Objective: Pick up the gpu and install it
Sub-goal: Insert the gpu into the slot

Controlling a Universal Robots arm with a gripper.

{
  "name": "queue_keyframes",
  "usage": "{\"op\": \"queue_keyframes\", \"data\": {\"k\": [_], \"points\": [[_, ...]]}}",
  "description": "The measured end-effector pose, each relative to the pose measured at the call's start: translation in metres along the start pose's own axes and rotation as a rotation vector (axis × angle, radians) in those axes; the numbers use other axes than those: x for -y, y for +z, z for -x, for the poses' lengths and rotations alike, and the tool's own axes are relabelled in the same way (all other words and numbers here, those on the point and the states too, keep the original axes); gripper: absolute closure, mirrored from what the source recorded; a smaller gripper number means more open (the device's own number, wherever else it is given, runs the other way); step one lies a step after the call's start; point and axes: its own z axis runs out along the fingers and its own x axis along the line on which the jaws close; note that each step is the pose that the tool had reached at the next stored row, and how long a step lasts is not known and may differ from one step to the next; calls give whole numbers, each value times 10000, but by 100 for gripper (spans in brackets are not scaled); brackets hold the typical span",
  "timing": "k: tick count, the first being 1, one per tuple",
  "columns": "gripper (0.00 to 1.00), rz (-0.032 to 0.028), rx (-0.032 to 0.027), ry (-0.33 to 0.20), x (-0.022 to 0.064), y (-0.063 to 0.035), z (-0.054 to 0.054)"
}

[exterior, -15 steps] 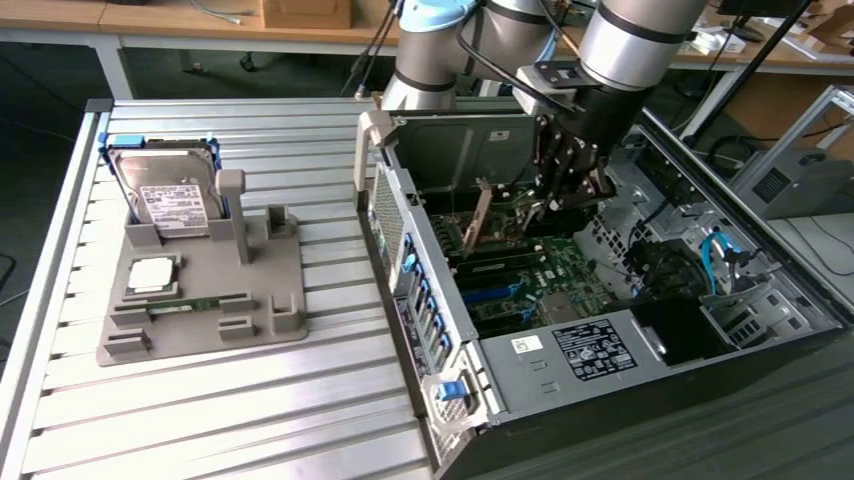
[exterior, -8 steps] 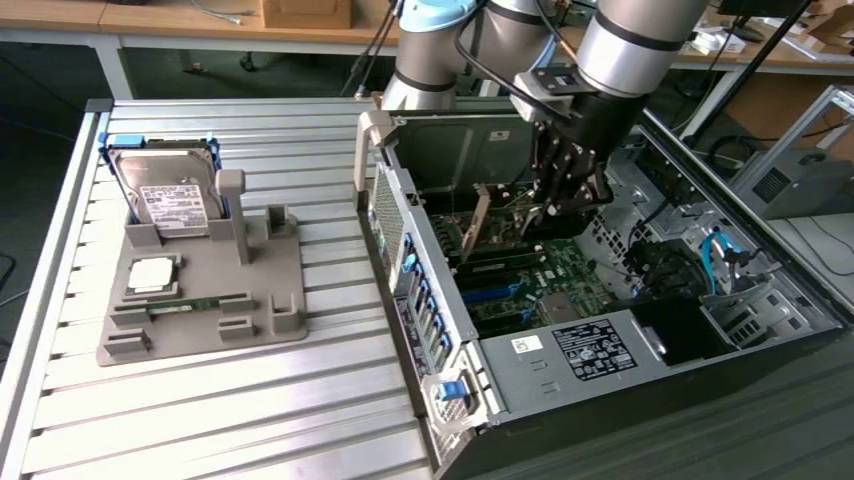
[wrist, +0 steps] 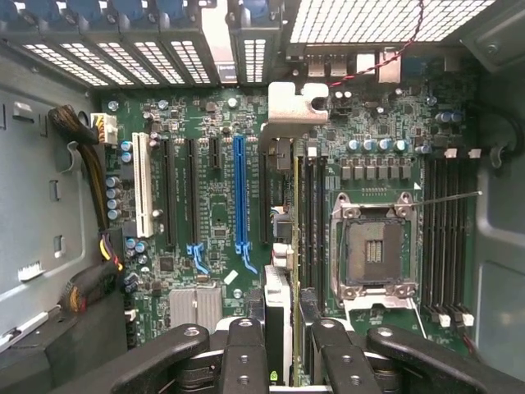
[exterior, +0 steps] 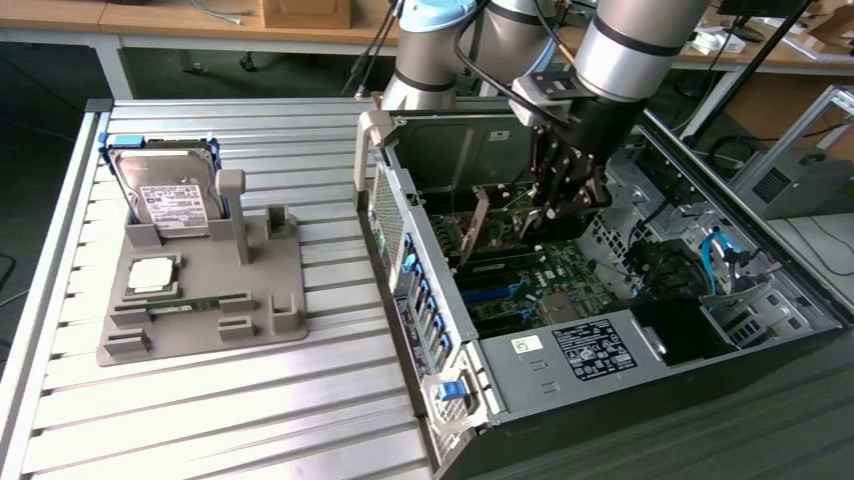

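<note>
The gpu (wrist: 295, 246) is a thin dark card seen edge-on in the wrist view, with its silver bracket (wrist: 291, 107) toward the case's rear slot openings. My gripper (wrist: 287, 361) is shut on the card, a black finger (wrist: 246, 353) on either side. The card hangs upright above the green motherboard (wrist: 213, 205), and its edge lies between the blue slot (wrist: 239, 193) and the CPU socket (wrist: 373, 246). In the exterior view my gripper (exterior: 558, 205) reaches down into the open PC case (exterior: 441, 330), with the gpu (exterior: 483, 235) below it.
A grey fixture (exterior: 267, 310) on the slatted metal table holds a hard drive (exterior: 167, 195), a processor chip (exterior: 151, 272) and a memory stick (exterior: 200, 302). Inside the case are the power supply (exterior: 587, 350), cable bundles (wrist: 90, 139) and the case walls close around the card.
</note>
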Motion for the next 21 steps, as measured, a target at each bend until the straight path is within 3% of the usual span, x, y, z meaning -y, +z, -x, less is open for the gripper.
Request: {"op": "queue_keyframes", "data": {"k": [21], "points": [[73,0,-3,0,-46,51,-40]]}}
